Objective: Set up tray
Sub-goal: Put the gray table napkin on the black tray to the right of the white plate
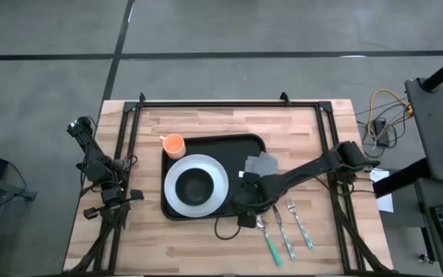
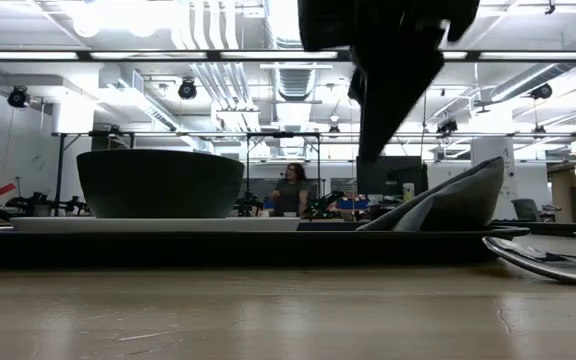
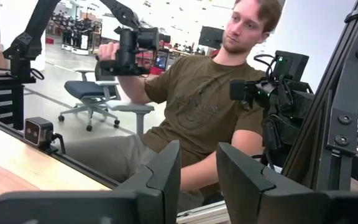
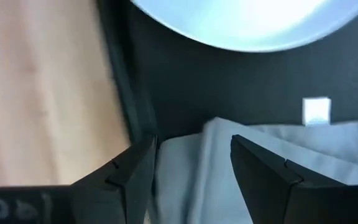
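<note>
The black tray (image 1: pixel 237 142) lies in the middle of the table. On it are a white plate (image 1: pixel 220 185) with a dark bowl (image 1: pixel 194 187), an orange cup (image 1: pixel 174 144) and a folded grey napkin (image 1: pixel 261 164). My right gripper (image 4: pixel 191 168) hangs open over the tray's near right part (image 1: pixel 248 196), pointing steeply down. Its fingers stand above the napkin (image 4: pixel 278 149), next to the tray's rim (image 4: pixel 126 106), touching nothing. My left gripper (image 3: pixel 197 180) waits open at the table's left edge (image 1: pixel 110 192).
A spoon (image 1: pixel 261 225), a knife and a fork with green handles (image 1: pixel 298 227) lie on the wood right of the tray's near corner. The spoon (image 2: pixel 543 260) also shows in the low view. A person (image 3: pixel 210 99) sits beyond the table's near side.
</note>
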Robot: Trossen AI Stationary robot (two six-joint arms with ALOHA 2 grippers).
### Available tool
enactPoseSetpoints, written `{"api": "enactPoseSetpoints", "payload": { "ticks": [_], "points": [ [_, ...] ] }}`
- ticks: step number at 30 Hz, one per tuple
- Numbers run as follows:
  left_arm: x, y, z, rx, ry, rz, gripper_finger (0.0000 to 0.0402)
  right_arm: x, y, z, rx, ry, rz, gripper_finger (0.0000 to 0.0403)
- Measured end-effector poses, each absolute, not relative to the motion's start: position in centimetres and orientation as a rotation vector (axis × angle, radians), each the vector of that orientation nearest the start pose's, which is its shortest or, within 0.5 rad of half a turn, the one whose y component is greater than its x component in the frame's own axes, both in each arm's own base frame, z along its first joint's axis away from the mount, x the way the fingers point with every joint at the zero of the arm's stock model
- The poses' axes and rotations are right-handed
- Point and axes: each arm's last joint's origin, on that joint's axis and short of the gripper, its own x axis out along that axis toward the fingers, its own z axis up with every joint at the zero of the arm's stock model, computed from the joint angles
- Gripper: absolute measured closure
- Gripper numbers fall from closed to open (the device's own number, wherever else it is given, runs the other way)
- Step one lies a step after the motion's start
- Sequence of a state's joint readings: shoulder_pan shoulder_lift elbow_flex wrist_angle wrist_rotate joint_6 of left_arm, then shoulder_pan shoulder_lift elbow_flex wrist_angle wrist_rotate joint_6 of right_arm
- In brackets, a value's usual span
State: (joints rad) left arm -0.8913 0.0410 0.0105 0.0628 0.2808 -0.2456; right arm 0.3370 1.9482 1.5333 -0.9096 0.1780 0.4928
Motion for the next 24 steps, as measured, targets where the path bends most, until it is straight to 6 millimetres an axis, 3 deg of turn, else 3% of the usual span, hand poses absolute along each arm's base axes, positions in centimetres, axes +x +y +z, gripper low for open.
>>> {"api": "enactPoseSetpoints", "payload": {
  "ticks": [7,24],
  "points": [
    [5.6,-8.2,17.0,-0.227,0.111,-1.17,0.0317,36.9,12.3,19.5,0.056,1.337,-0.252,0.0207],
    [5.6,-8.2,17.0,-0.227,0.111,-1.17,0.0317,37.0,12.2,19.7,0.122,1.315,-0.3,0.0207]
  ]
}}
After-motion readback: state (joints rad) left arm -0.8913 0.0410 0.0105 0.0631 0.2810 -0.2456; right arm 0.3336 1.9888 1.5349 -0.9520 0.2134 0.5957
